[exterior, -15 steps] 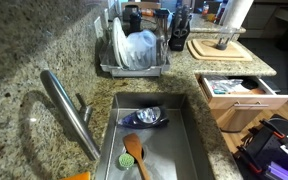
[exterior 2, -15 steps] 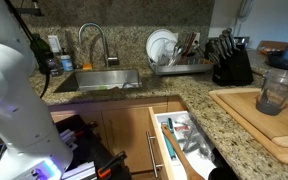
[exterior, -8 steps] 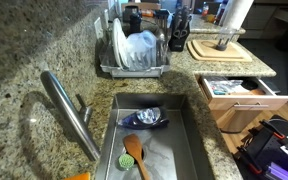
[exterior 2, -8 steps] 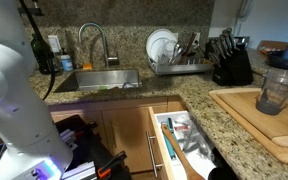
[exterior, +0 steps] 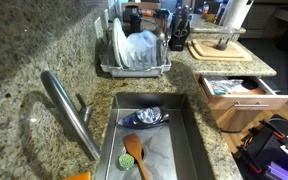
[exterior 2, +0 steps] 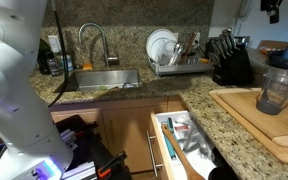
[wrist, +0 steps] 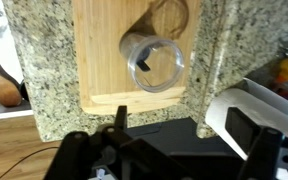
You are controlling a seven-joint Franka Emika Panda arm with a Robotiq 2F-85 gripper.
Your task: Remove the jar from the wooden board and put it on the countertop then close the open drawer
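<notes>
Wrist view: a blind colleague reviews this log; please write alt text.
From above, a clear glass jar stands on a wooden board, granite countertop on both sides. The dark gripper fills the bottom edge, apart from the jar.

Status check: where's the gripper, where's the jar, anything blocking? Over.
Gripper above the jar, apart from it; jaws open. Jar upright on the wooden board, not lifted. Drawer open. Nothing seen between gripper and jar.
</notes>
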